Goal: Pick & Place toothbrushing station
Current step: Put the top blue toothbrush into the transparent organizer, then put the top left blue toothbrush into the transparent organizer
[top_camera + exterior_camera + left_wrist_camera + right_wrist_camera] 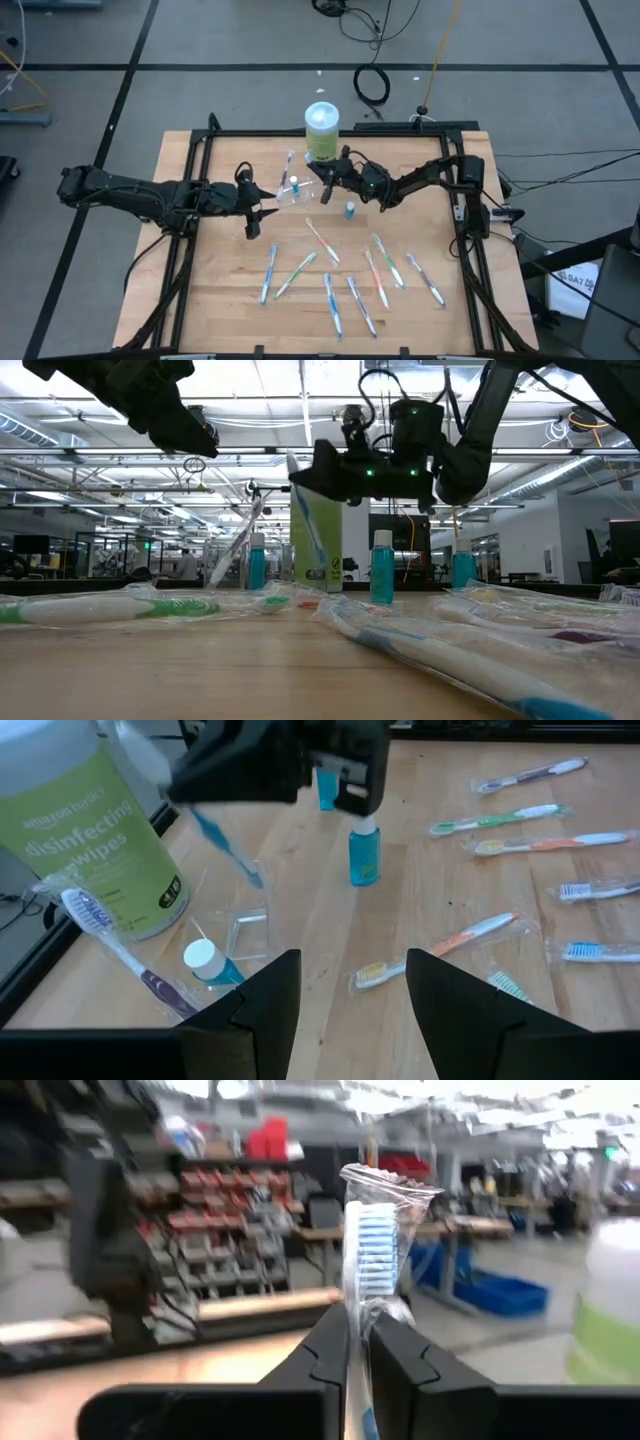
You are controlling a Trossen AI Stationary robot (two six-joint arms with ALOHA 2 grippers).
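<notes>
Right gripper clenched on a wrapped blue toothbrush, raised over the clear cup beside the green wipes canister. Left gripper released, empty, hovering just left of cup. White-capped teal bottle stands nearby; loose toothbrushes scattered across table.

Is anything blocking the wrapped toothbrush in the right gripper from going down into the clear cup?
Nothing visible does. The right gripper holds the toothbrush just above the clear cup, whose mouth looks open. The left gripper waits beside it.
</notes>
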